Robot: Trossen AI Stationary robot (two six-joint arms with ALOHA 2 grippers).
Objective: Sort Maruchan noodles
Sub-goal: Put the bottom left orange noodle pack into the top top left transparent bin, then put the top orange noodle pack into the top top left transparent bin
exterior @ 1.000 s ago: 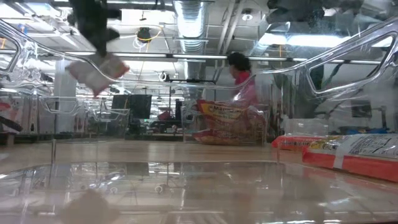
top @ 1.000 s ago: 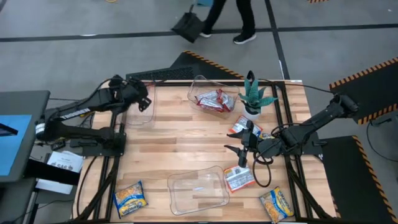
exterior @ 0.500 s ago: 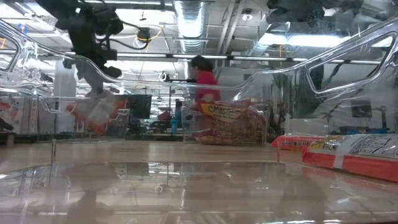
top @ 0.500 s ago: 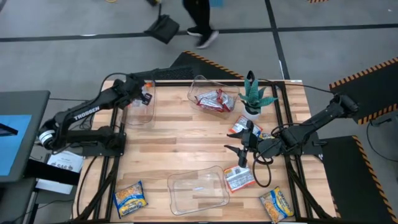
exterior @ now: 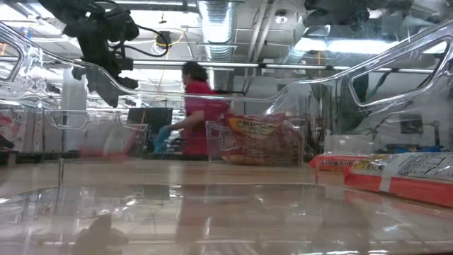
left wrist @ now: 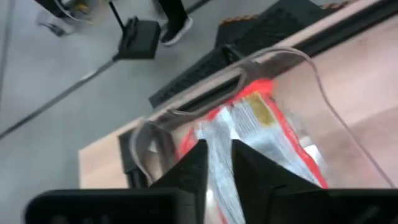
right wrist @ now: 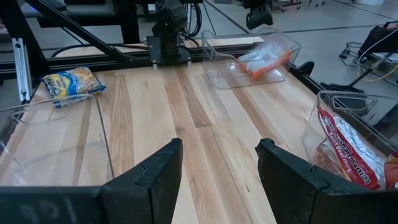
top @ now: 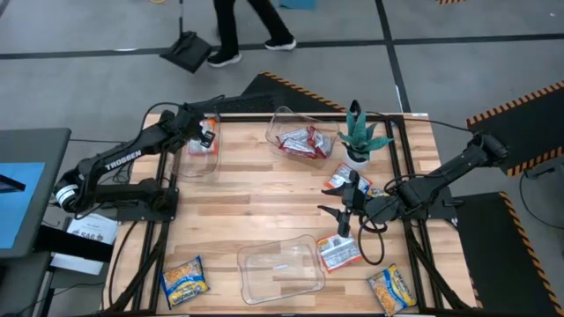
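Observation:
My left gripper (top: 205, 134) hangs open over the far-left clear bin (top: 211, 158), its fingers (left wrist: 199, 171) a narrow gap apart. A red-and-white noodle packet (left wrist: 261, 134) lies in that bin below them, touching no gripper; it also shows in the low view (exterior: 99, 150). My right gripper (top: 339, 220) hovers open above the table's right half. It stands between an orange packet (top: 339, 179) and a red-and-white packet (top: 337, 251), both flat on the wood. Red packets (top: 304, 141) fill the far centre bin. Yellow packets lie at the near left (top: 183, 280) and near right (top: 390, 288).
A clear bin (top: 280, 271) holding no packet sits at the near centre edge. A small potted plant (top: 359, 136) stands by the far centre bin. Bare wood lies across the table's middle (top: 256, 202). A person (exterior: 195, 106) walks past beyond the far edge.
My left gripper carried the red-and-white packet over the far-left bin, lowered it and let go. The packet hung below the fingers half a second ago and now lies on the bin's floor. The person beyond the table has walked toward the left.

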